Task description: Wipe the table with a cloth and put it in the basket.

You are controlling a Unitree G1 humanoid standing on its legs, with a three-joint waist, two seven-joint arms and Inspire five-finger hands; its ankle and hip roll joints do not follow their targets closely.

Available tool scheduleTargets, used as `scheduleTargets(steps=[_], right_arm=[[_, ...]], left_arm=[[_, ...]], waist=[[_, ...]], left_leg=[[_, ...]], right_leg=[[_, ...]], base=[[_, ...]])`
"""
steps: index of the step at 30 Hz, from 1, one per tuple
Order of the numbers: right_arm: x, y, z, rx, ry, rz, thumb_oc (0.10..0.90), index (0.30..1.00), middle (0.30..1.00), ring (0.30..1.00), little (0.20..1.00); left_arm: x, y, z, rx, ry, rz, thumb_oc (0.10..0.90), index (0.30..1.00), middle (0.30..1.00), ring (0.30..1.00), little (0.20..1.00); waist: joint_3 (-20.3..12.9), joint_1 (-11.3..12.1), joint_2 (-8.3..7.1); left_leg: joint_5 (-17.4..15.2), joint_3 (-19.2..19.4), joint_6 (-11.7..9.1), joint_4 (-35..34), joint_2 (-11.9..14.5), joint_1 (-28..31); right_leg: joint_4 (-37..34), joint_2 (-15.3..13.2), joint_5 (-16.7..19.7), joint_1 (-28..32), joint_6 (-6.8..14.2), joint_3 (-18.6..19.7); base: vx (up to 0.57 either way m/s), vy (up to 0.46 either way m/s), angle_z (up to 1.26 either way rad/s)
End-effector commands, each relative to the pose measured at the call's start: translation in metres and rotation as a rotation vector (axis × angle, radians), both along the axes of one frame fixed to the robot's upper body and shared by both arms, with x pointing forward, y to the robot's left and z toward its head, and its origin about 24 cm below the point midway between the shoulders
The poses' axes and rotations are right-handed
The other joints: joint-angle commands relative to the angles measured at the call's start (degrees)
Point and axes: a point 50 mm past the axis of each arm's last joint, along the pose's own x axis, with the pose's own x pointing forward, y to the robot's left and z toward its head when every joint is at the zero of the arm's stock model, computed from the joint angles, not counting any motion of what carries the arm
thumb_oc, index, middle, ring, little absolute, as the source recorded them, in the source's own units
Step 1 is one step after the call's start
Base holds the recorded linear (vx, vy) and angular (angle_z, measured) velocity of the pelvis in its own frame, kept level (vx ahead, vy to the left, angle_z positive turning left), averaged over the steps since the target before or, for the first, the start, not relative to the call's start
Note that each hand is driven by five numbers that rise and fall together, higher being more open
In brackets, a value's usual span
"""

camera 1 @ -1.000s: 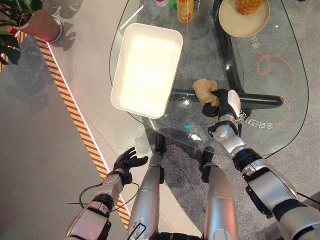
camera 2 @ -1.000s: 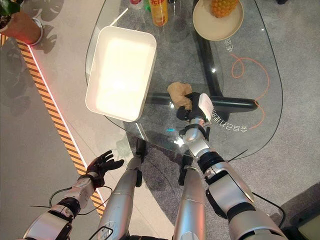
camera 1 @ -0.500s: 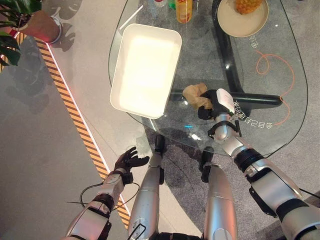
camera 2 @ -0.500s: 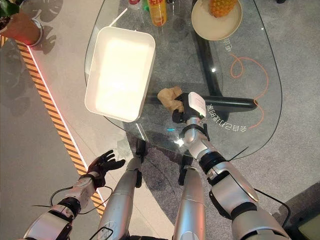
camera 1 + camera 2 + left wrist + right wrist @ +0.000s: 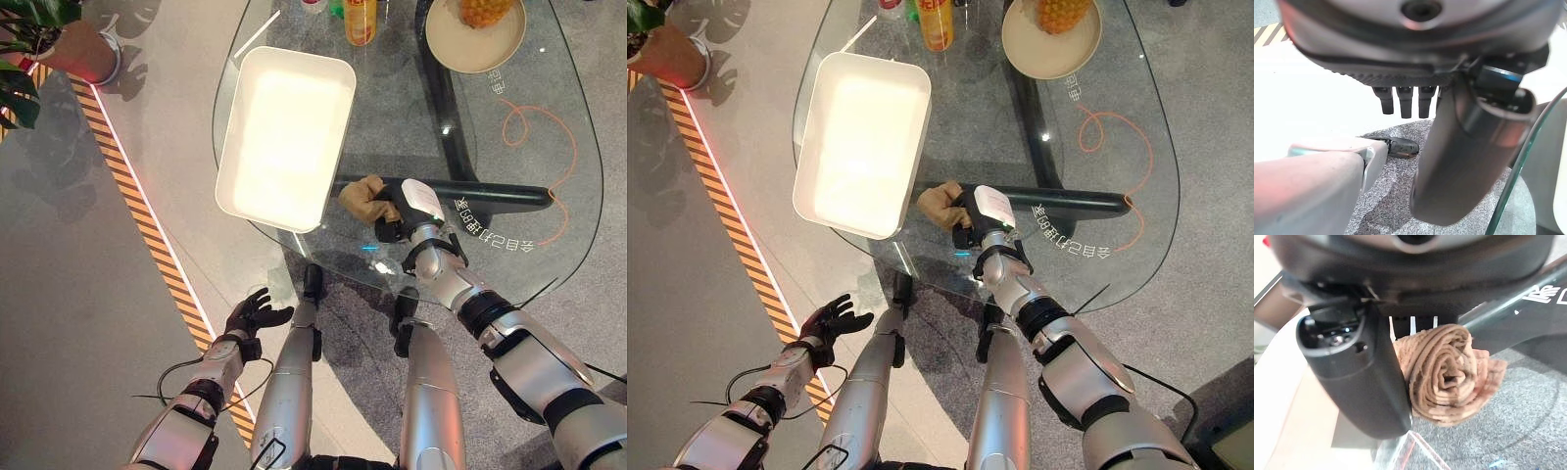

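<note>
A crumpled brown cloth (image 5: 363, 195) lies on the glass table (image 5: 549, 117) near its front edge, just right of the white basket (image 5: 284, 137). My right hand (image 5: 397, 213) is shut on the cloth, with the thumb and fingers curled round it; the right wrist view has the rolled cloth (image 5: 1449, 374) pinched beside the thumb (image 5: 1361, 372). My left hand (image 5: 253, 315) hangs low over the floor at the lower left, fingers relaxed and spread, holding nothing.
On the far side of the table stand a plate with a pineapple (image 5: 477, 29) and an orange bottle (image 5: 361, 20). An orange looping line is printed on the right of the glass. A potted plant (image 5: 59, 44) stands on the floor at the far left.
My right hand has dragged the cloth leftward across the glass, from the table's middle to beside the basket's right edge. The left hand has stayed where it was.
</note>
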Motion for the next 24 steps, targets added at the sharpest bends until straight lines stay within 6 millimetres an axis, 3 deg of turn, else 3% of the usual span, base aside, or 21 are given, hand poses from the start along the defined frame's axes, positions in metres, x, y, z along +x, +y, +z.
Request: scheduleTargets(steps=[1, 11, 24], right_arm=[[-0.007, 0.057, 0.022, -0.015, -0.065, 0.292, 0.1, 0.3, 0.3, 0.3, 0.2], [-0.008, 0.055, 0.015, -0.061, -0.006, 0.321, 0.1, 0.3, 0.3, 0.3, 0.2], [0.004, 0.025, 0.034, -0.047, -0.118, 0.179, 0.1, 0.3, 0.3, 0.3, 0.2]], left_arm=[[-0.008, 0.002, -0.007, 0.014, 0.014, 0.028, 0.8, 0.9, 0.9, 0.9, 0.9], [-0.007, 0.003, -0.006, 0.015, 0.017, 0.028, 0.8, 0.9, 0.9, 0.9, 0.9], [-0.007, 0.007, -0.005, 0.023, 0.019, 0.025, 0.8, 0.9, 0.9, 0.9, 0.9]], waist=[[-0.91, 0.23, 0.3], [-0.91, 0.26, 0.28], [-0.91, 0.55, 0.27]], left_leg=[[-7.87, 3.55, 2.48, 6.94, -3.26, -0.09], [-7.53, 3.33, 2.44, 6.71, -3.29, -0.27], [-7.56, 3.22, 2.6, 7.44, -2.75, -0.87]], right_leg=[[-12.87, -0.85, 8.9, 2.49, 1.39, -0.58], [-12.63, -0.74, 8.96, 2.06, 1.41, -0.62], [-11.55, -0.87, 9.03, 1.36, 1.58, -0.81]], base=[[0.0, 0.0, 0.0], [0.0, 0.0, 0.0], [0.0, 0.0, 0.0]])
